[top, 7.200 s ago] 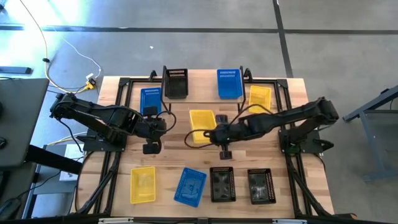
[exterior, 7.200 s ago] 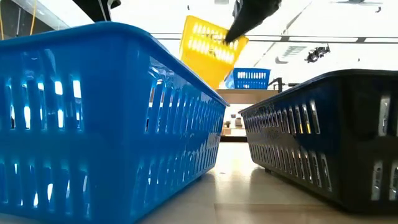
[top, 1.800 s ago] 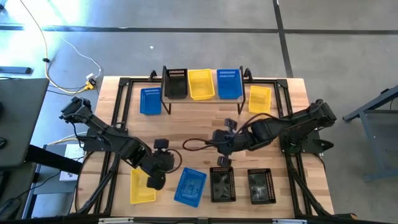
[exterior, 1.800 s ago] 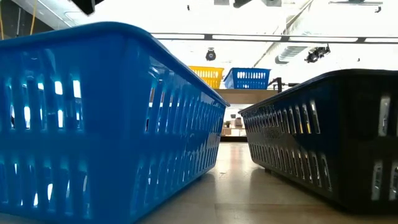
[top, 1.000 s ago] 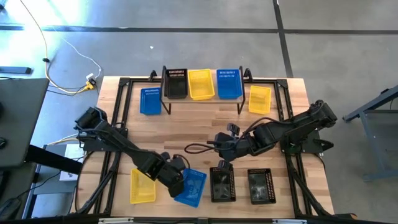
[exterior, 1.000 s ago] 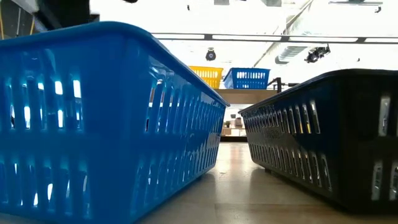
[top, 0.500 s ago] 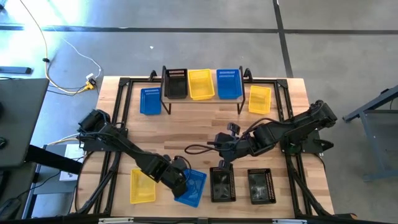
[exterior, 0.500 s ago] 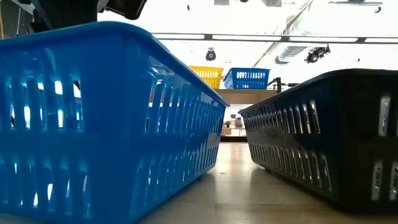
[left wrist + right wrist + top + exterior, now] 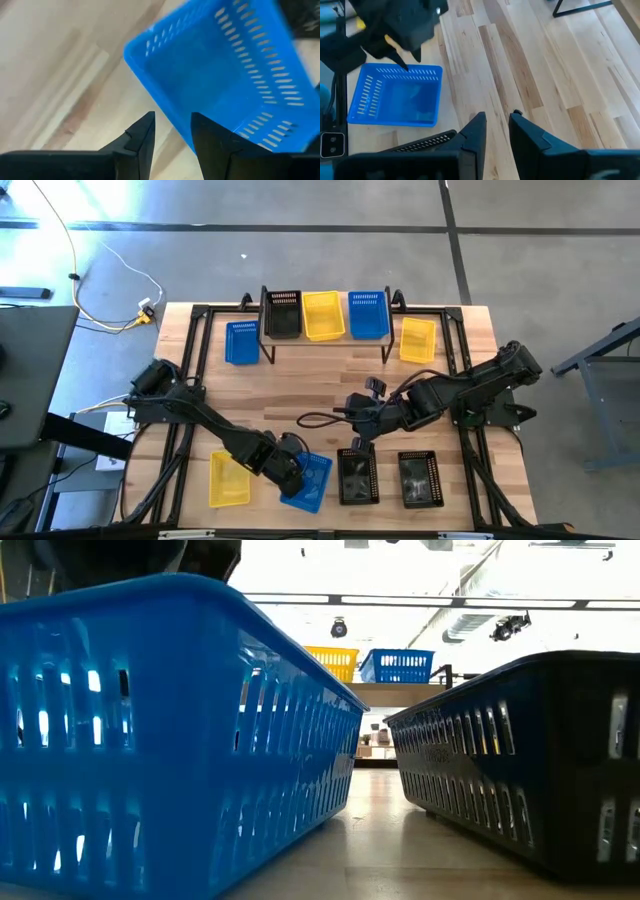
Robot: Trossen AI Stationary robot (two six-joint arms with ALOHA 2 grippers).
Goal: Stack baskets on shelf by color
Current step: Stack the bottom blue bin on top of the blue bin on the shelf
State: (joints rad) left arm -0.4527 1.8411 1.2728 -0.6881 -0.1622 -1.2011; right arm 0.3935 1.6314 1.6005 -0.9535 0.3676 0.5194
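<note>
The left gripper [image 9: 172, 132] has its two dark fingers [image 9: 141, 136] parted by a narrow gap, one on each side of the near wall of a blue basket [image 9: 225, 75]; whether they press on the wall cannot be told. In the high view this left gripper [image 9: 291, 473] sits low over the left end of that blue basket [image 9: 311, 480], which lies slightly skewed near the tabletop's front edge. The left arm [image 9: 200, 415] runs in a long, low diagonal from its base at the tabletop's left edge down to the basket.

The right gripper [image 9: 495, 130] also shows its fingers slightly apart, with only bare wood planks between them and nothing held. In the high view the right gripper [image 9: 359, 442] hangs over the middle of the tabletop, just behind a black basket [image 9: 358, 476] at the front edge, and its arm [image 9: 450, 390] bends back toward the right edge.

Along the front edge, from left, lie a yellow basket [image 9: 229, 478], the blue one, the black one and a second black basket [image 9: 420, 479]. On the shelf [image 9: 325, 337] at the back edge stand a black basket [image 9: 282, 314], a yellow basket [image 9: 323, 315] and a blue basket [image 9: 368, 314] side by side. On the tabletop just left of the shelf lies another blue basket [image 9: 241, 342], and just right of it another yellow basket [image 9: 418, 339].
</note>
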